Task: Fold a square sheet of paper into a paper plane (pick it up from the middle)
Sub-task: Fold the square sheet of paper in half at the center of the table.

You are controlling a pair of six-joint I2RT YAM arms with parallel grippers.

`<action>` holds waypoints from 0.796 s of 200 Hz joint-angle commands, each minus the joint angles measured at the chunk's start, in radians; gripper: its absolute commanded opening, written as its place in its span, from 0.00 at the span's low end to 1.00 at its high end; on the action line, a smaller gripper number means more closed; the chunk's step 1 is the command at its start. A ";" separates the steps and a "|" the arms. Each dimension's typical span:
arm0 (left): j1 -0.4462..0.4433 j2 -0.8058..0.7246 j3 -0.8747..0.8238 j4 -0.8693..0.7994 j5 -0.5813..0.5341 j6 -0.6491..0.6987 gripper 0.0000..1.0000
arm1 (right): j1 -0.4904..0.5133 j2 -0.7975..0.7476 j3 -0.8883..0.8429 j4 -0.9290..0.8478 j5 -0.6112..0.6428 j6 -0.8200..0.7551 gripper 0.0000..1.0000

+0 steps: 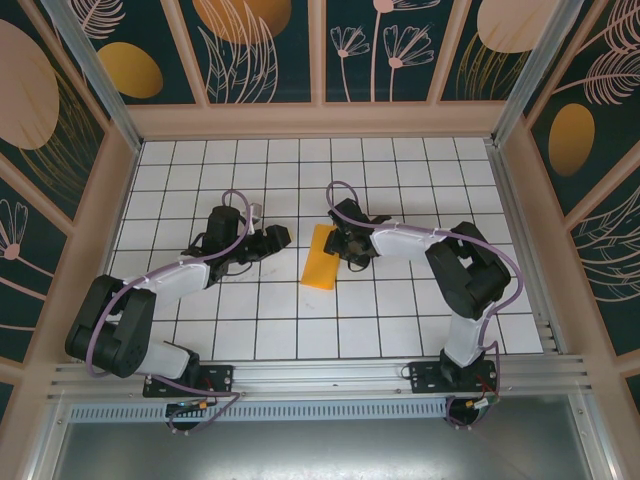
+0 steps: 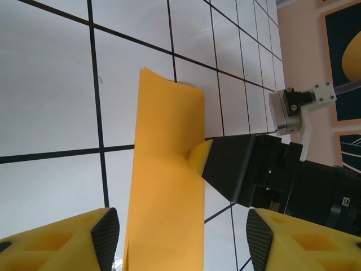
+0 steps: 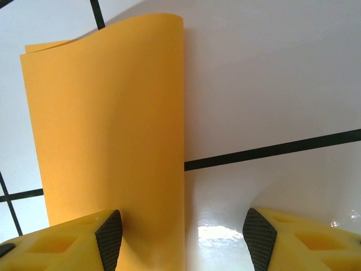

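The square sheet of paper (image 1: 322,257) lies on the white grid table, folded over into an orange-yellow strip with one end slightly lifted. My left gripper (image 1: 283,237) hovers just left of it, open. In the left wrist view the strip (image 2: 166,186) runs between the pads, nearer the left pad (image 2: 106,237). My right gripper (image 1: 343,247) is at the strip's right edge, open. Its yellow fingertip (image 2: 198,158) touches that edge. In the right wrist view the paper (image 3: 107,124) passes under the left finger (image 3: 110,237), and its folded edge sits between the jaws. The paper plane is out of view.
The table (image 1: 400,180) is boxed in by wooden rails and dark leaf-pattern panels (image 1: 250,50) on three sides. An aluminium rail (image 1: 320,375) runs along the near edge by the arm bases. White tiles lie open around the paper.
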 commanded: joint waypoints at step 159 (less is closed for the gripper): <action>-0.009 0.018 0.024 0.010 0.008 0.000 0.64 | 0.019 0.075 -0.008 -0.127 0.119 0.055 0.62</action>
